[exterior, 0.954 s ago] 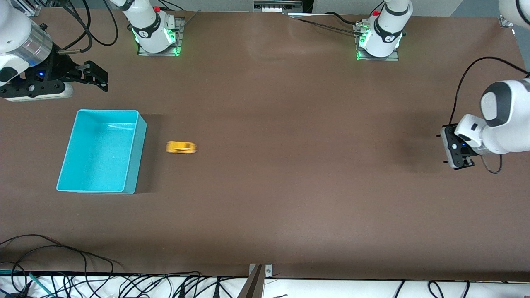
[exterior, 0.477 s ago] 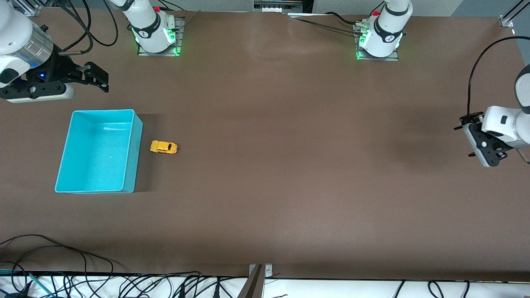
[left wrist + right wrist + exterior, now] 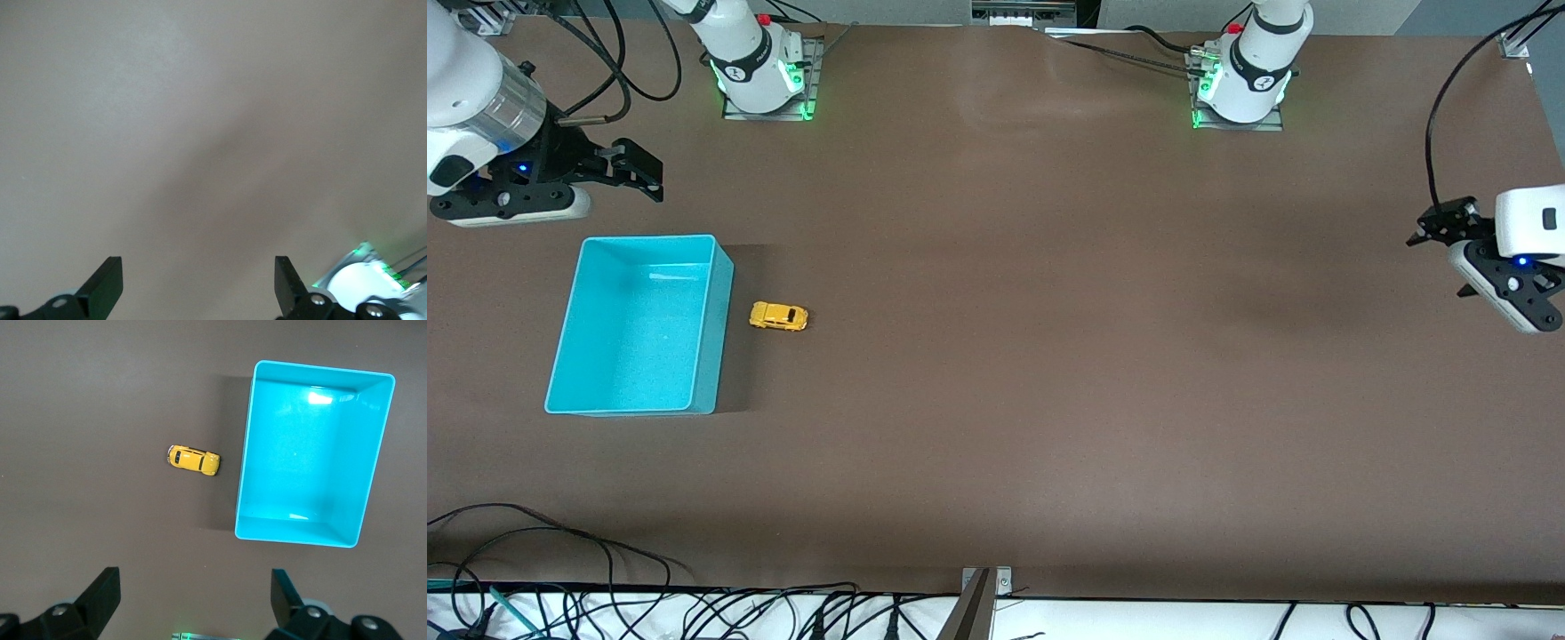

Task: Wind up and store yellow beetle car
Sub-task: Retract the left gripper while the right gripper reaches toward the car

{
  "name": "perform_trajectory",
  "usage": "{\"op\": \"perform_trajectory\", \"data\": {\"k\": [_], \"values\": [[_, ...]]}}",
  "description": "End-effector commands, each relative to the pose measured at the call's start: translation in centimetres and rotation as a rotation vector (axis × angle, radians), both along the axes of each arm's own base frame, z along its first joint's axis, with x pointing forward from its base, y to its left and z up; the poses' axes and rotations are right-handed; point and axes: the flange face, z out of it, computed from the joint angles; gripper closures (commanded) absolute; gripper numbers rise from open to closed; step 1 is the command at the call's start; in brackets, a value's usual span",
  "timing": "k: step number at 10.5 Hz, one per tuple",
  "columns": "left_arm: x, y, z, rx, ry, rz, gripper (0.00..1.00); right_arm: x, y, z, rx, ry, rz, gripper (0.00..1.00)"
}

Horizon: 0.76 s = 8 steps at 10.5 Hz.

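1. Now the yellow beetle car point(image 3: 778, 316) sits still on the table point(image 3: 1049, 356) just beside the turquoise bin point(image 3: 716, 338), where a second ago it was rolling.
2. The left gripper point(image 3: 1467, 258) has risen at its end of the table, jaws wide apart, holding nothing.
3. The right gripper point(image 3: 636, 169) hangs above the table near the bin, equally spread and empty-handed.

bin point(image 3: 569, 356): glossy plastic | car point(image 3: 778, 316): shiny | table point(image 3: 1049, 356): matt

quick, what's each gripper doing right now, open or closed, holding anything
Left gripper: open, empty, over bare table at its own end.
Right gripper: open, empty, up near the turquoise bin.
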Motion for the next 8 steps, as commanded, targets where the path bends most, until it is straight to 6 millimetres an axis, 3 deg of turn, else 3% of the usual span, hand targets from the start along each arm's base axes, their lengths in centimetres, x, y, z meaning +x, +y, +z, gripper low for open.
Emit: {"op": "perform_trajectory", "data": {"k": [1,2,3,4,5,8], "values": [[-0.8,-4.1,2.8,0.036,0.061,0.149,0.0,1.3,0.3,-1.7,-0.007,0.026,0.008,0.0],[-1.1,-5.8,3.0,0.052,0.069,0.196,0.0,2.0,0.4,-2.9,-0.006,0.033,0.01,0.0],[-2.5,-7.6,5.3,0.095,0.03,0.255,0.0,2.8,0.6,-4.1,-0.003,0.032,0.014,0.0],[-3.5,-10.4,5.9,0.14,0.015,0.303,0.0,3.4,1.4,-5.3,-0.003,0.035,0.025,0.0],[-4.4,-11.3,7.3,0.165,-0.021,0.355,0.0,3.7,2.4,-6.1,-0.005,0.039,0.041,0.0],[-4.2,-9.9,7.3,0.132,-0.171,0.419,0.0,4.8,2.7,-8.5,0.002,0.033,0.049,0.0]]}}
